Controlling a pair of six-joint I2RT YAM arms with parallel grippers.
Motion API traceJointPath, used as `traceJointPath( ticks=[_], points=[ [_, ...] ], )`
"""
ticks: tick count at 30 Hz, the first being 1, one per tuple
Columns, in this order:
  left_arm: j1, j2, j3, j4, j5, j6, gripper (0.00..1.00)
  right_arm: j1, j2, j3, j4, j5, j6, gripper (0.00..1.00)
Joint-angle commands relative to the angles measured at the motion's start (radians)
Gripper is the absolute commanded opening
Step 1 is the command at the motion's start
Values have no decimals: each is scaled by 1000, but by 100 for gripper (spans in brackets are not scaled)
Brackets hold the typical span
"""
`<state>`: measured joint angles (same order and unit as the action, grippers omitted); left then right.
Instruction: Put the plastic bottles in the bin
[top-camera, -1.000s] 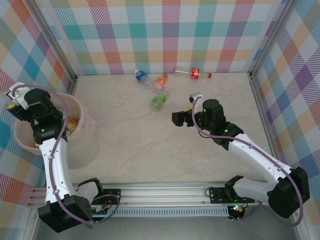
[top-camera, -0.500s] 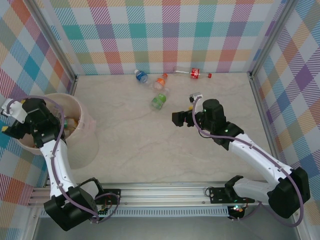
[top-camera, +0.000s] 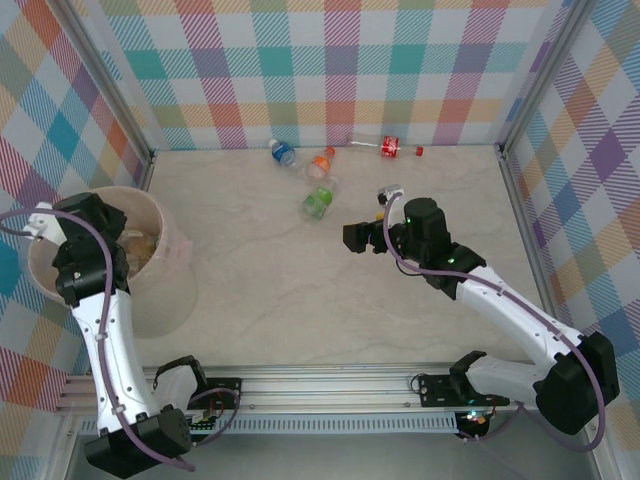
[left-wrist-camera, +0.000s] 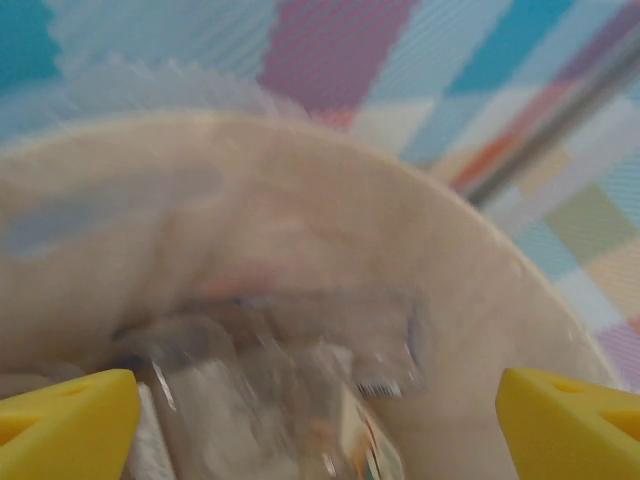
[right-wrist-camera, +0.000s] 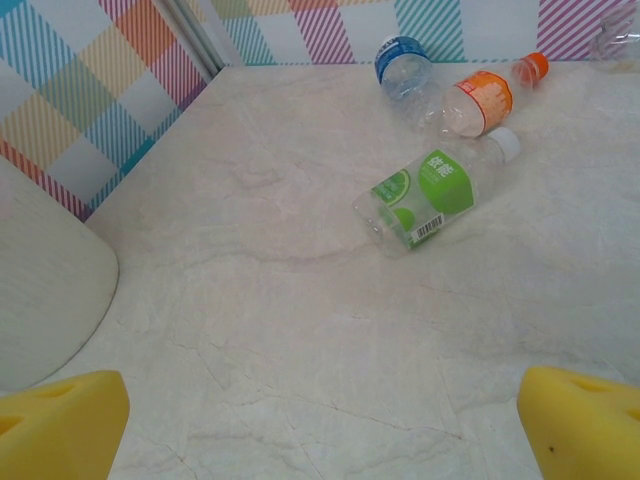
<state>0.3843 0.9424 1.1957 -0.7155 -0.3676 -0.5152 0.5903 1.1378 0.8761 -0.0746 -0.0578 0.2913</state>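
Plainly, both claws gape: the left claw (left-wrist-camera: 320, 420) over the bin (top-camera: 160, 290), the right claw (top-camera: 358, 238) above the tabletop (top-camera: 300, 300).

From where I stand the bin sits at 9 o'clock, the left wrist covering part of its mouth, with a blurred clear bottle (left-wrist-camera: 290, 400) lying inside beneath the spread fingers. Bare marble separates the right claw from the green-labelled bottle (top-camera: 318, 202) at its 11 o'clock. Beyond, toward 12 by the checked back wall (top-camera: 330, 70), lie the orange-labelled bottle (top-camera: 321, 163), the blue-labelled bottle (top-camera: 283, 153) and the red-labelled bottle (top-camera: 390, 148).
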Motion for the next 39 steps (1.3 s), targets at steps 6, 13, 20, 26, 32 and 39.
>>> traceJointPath(
  ticks=[6,13,20,26,32,39],
  points=[
    [-28,112,16,-46,234,11,97,-1,-52,-21,-9,5,35,100],
    [-83,119,17,-57,345,4,100,0,-111,-81,-15,54,11,100],
    [-193,113,141,-158,362,-40,100,-1,-49,-35,-62,101,35,100],
    [-294,84,208,-208,293,-90,100,-24,26,1,-70,61,77,100],
    [-340,29,216,-149,415,-142,100,-66,71,40,-113,15,113,100],
    [-549,41,271,-98,437,-135,100,-92,73,38,-142,70,229,100]
  ],
)
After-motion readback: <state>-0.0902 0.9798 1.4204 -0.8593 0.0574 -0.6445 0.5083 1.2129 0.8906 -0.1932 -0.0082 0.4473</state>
